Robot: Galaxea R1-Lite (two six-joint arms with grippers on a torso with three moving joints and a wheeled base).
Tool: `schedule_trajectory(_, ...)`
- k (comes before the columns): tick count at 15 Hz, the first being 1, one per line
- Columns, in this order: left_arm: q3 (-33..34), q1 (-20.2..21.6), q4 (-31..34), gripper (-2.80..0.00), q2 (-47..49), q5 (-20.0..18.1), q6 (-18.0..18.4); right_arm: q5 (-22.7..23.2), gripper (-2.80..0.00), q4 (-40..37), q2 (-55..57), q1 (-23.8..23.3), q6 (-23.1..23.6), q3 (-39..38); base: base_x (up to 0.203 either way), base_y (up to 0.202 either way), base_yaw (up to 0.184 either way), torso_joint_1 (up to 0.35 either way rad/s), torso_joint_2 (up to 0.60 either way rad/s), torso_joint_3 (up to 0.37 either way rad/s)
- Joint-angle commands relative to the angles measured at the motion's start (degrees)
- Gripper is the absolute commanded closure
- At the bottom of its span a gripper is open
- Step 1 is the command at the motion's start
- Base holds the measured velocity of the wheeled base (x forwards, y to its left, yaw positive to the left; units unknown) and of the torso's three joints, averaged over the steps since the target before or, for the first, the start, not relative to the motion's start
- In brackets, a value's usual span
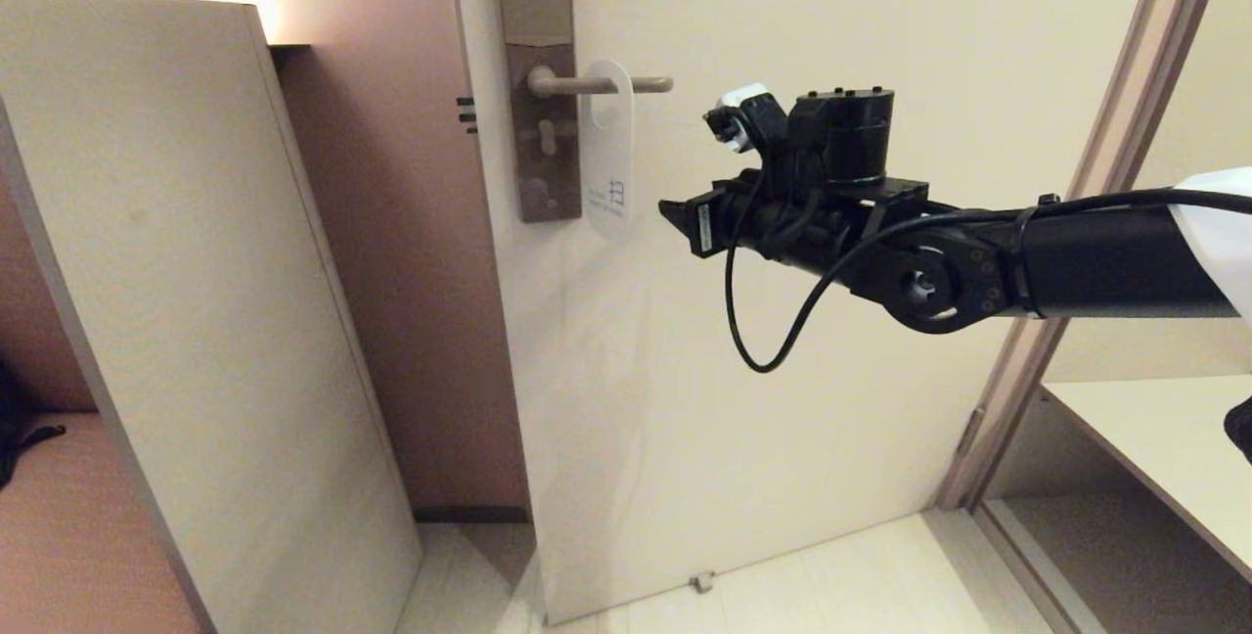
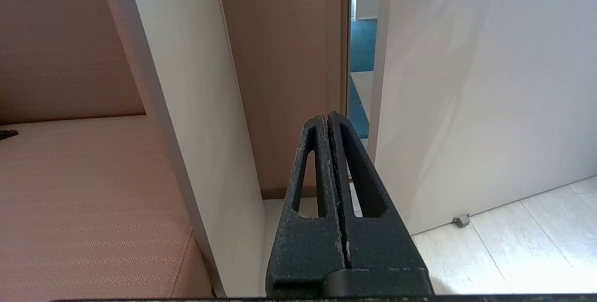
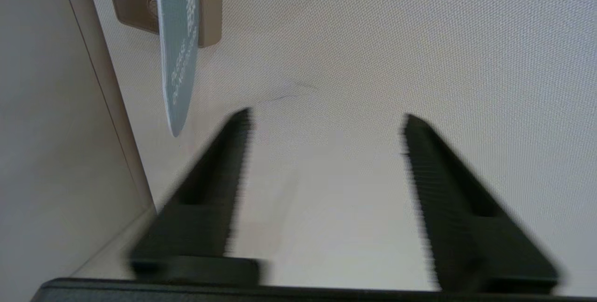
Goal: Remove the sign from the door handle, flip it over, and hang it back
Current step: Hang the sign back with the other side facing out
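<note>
Centrally, in the upper middle of the head view, the sign (image 1: 608, 150) hangs from the handle (image 1: 599, 84) by its cut-out hole, at an angle to the door (image 1: 782, 370). It is a white, narrow, round-ended card with small dark print near its lower end. In the right wrist view it appears edge-on at upper left, grey-green with pale lettering (image 3: 179, 45). To the right of the sign, apart from it, the right gripper (image 1: 685, 215) points toward the card, fingers (image 3: 219, 167) spread with nothing between them. The left gripper (image 2: 330, 122), seen only in its wrist view, has its fingers pressed together.
</note>
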State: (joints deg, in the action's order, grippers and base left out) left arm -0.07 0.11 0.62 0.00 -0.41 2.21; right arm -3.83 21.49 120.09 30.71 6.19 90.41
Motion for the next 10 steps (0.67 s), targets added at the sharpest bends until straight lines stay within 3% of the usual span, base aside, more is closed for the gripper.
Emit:
schedule_trajectory(1,0.1,0.1,0.0,0.00,0.0,0.0,0.0,-0.1,0.00,0.1,0.2,0.1,0.1,0.0,0.000,0.000,0.000,0.000,0.00,0.000)
schedule_trajectory(6,0.0,0.1,0.0,0.00,0.0,0.0,0.0,-0.8,0.00,0.7,3.9,0.6,0.2,4.6,0.000,0.000,0.000,0.000,0.00,0.000)
schedule_trajectory(10,0.0,0.0,0.0,0.00,0.0,0.0,0.0,-4.2,0.00,3.1,10.3,3.0,0.3,12.0,0.000,0.000,0.000,0.000,0.00,0.000)
